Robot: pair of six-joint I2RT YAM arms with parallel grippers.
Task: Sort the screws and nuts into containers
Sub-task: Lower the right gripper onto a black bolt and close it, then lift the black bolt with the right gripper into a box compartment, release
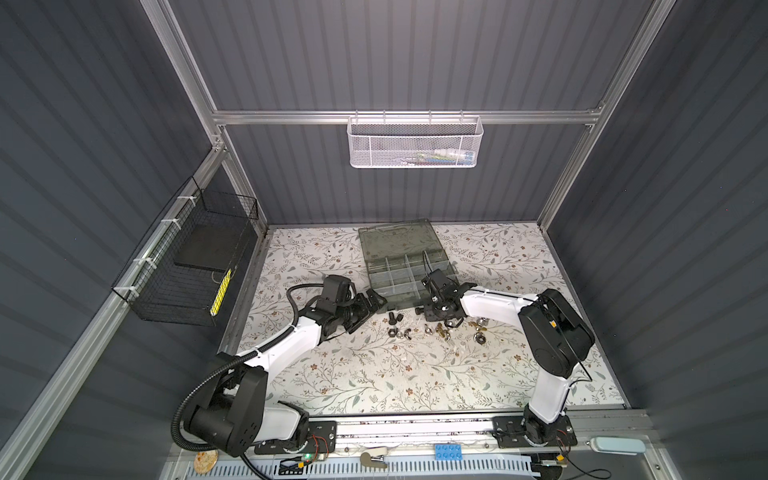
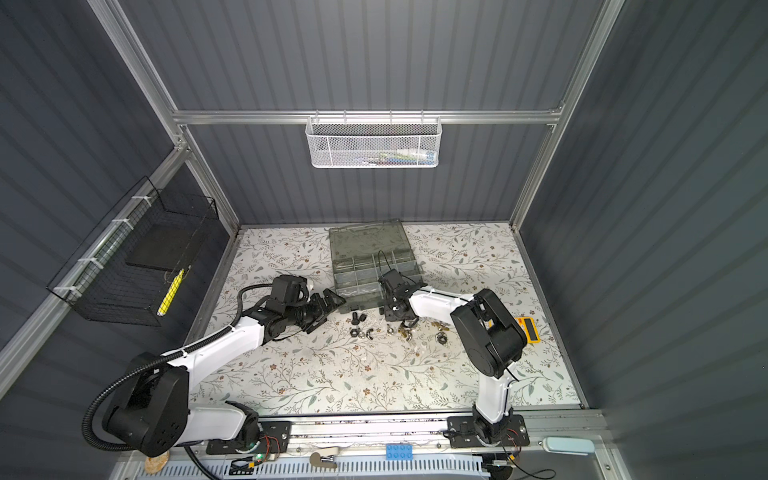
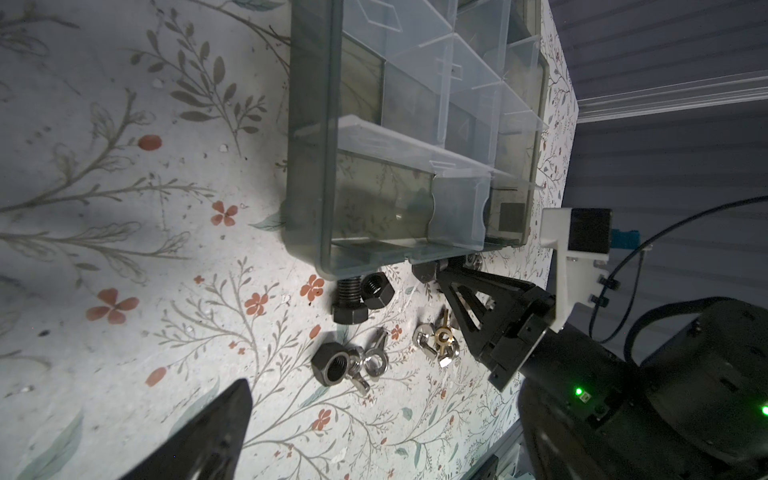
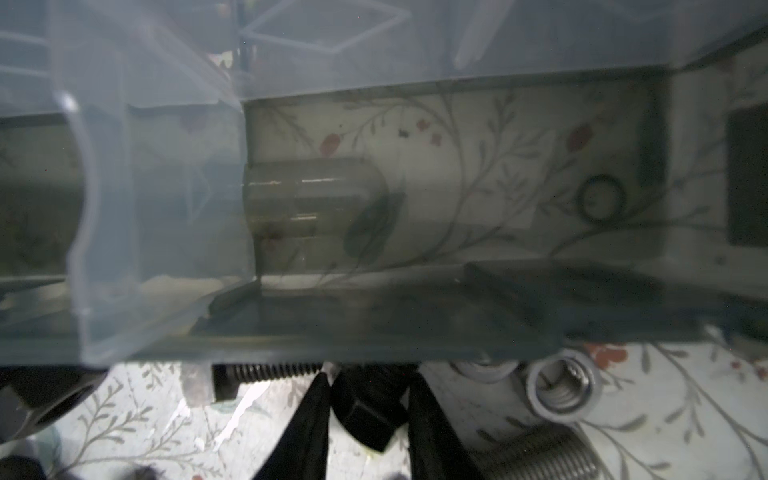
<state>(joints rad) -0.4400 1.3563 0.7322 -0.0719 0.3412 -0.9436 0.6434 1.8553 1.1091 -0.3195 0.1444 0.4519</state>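
The right claw (image 4: 369,379) is nearly closed on a black hex piece (image 4: 365,415), with a finger against each flank. The piece lies on the desk (image 1: 374,374) just beside the near wall of the case (image 4: 374,324). In a top view the compartments (image 1: 399,272) lie at 12 o'clock from it, over that wall, so the carry probably goes up, then forward. The left claw (image 1: 368,311) gapes wide and empty at 9 o'clock, farther off.

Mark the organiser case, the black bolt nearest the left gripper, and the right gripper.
organiser case (image 3: 309,145): left wrist view, grey-green outer wall.
black bolt (image 3: 348,293): left wrist view, threaded shank.
right gripper (image 4: 369,384): right wrist view, midway between fingertips.
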